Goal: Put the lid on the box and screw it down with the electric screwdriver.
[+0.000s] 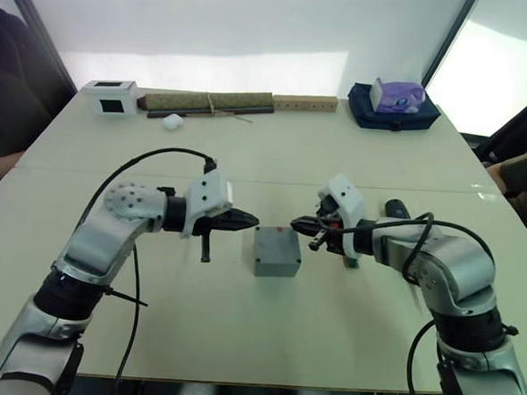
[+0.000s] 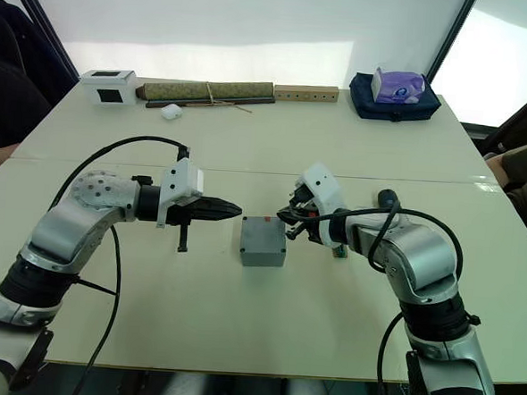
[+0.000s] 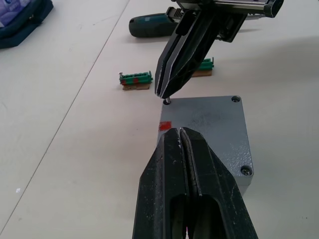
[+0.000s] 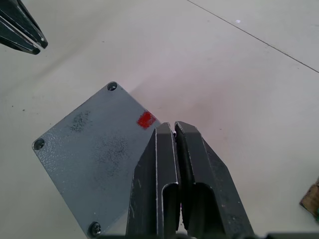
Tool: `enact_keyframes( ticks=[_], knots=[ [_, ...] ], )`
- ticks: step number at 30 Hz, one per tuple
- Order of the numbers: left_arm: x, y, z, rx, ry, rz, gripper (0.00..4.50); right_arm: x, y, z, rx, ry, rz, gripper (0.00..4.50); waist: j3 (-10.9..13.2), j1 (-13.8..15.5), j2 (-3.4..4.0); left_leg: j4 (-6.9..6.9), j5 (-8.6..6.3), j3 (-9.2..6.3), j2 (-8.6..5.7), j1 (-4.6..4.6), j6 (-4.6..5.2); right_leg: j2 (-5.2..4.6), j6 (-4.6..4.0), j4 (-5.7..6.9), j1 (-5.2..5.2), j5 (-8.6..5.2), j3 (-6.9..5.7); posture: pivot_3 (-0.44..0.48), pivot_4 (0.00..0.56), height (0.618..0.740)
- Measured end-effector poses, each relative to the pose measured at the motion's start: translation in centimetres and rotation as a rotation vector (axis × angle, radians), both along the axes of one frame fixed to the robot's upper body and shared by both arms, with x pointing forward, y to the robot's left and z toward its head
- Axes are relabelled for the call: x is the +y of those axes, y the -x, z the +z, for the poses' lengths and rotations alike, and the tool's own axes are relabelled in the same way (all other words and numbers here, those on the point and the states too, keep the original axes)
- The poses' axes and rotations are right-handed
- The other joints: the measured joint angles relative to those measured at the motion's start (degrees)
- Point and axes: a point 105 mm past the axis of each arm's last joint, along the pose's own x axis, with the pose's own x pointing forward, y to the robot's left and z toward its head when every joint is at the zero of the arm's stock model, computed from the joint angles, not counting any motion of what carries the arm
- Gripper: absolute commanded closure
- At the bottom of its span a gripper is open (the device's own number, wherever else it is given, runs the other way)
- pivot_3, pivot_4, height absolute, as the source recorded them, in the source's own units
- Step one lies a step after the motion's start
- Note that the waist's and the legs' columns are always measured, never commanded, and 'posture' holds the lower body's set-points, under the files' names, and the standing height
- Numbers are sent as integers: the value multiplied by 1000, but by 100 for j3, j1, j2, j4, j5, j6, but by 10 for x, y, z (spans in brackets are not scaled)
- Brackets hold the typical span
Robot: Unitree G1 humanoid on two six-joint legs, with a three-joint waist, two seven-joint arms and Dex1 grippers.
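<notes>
Grey box [image 1: 277, 252] with its lid [image 3: 209, 119] on sits mid-surface between both arms. Left gripper [image 1: 244, 220] jaws closed, empty. Right gripper [image 1: 299, 226] pinches a tiny screw (I think) over a corner; electric screwdriver [image 3: 149, 25] lies beyond, nearer right.

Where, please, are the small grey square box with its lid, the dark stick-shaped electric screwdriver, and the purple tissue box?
grey box [image 1: 277, 251]: left eye view, middle of its lidded top.
electric screwdriver [image 3: 149, 26]: left wrist view, middle of its dark body.
purple tissue box [image 2: 399, 85]: right eye view, its top face.
</notes>
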Motion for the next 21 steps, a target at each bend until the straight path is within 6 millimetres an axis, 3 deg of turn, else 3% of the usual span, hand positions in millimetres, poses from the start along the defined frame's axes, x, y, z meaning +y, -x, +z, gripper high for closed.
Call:
enact_keyframes(
  ticks=[21],
  knots=[
    [0, 0, 0, 1, -1, 1, 4500, 0, -1, -12, -6, 31, 0, 4470, 0, -3, 0, 0, 0, 0, 1, 0, 0, 0, 0, 0, 0, 0, 0, 0, 150, 740]
  ],
)
